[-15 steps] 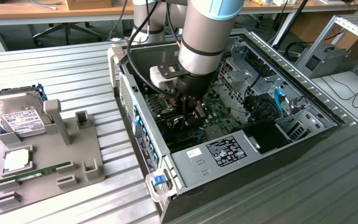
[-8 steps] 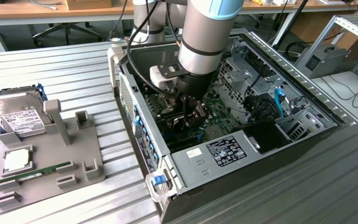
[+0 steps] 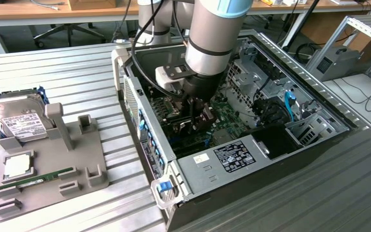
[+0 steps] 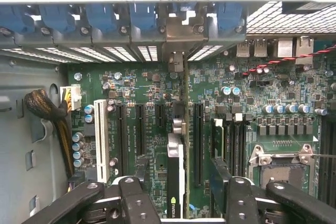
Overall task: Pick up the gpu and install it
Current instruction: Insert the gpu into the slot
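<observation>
Black and edge-on, one gpu [image 4: 177, 182] stands upright in a slot of the one green motherboard [image 4: 247, 82], inside the one computer case [image 3: 314, 140]. One gripper [image 4: 181, 203] hangs directly above it, fingers apart, not gripping.

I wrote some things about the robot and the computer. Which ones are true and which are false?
1. The claw is open. True.
2. The gpu lies on the grey tray. False: it stands on edge in a slot on the green board inside the computer case.
3. The claw is squeezing the gpu. False: its fingers stand apart on either side of the card.
4. A hard drive sits on the grey tray outside the case. True.
5. The arm reaches down into the case. True.
</observation>
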{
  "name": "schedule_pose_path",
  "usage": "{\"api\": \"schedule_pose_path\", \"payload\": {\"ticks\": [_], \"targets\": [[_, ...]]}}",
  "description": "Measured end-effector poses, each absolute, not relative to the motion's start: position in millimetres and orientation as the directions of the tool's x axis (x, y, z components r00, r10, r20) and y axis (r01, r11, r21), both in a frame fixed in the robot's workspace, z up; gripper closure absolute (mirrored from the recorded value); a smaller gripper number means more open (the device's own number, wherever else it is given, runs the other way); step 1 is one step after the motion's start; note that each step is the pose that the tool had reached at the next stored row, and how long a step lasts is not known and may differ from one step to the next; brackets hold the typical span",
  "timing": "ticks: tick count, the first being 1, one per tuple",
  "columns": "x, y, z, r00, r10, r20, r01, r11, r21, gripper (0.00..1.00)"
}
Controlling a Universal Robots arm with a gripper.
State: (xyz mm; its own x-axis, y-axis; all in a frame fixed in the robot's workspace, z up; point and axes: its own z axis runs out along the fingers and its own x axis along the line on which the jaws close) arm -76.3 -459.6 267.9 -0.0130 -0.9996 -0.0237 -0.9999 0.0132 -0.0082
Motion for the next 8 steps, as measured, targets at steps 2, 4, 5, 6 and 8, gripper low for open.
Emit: {"api": "schedule_pose_path", "payload": {"ticks": [2, 4, 5, 6, 8], "targets": [[-76.3, -459.2, 270.6, -0.013, -1.000, -0.024, -1.000, 0.013, -0.008, 0.42], [-76.3, -458.7, 273.2, -0.013, -1.000, -0.024, -1.000, 0.013, -0.008, 0.42], [-76.3, -458.2, 275.1, -0.013, -1.000, -0.024, -1.000, 0.013, -0.008, 0.42], [-76.4, -457.6, 277.7, -0.013, -1.000, -0.024, -1.000, 0.013, -0.008, 0.42], [-76.4, -455.5, 284.2, -0.013, -1.000, -0.021, -1.000, 0.013, -0.008, 0.42]]}}
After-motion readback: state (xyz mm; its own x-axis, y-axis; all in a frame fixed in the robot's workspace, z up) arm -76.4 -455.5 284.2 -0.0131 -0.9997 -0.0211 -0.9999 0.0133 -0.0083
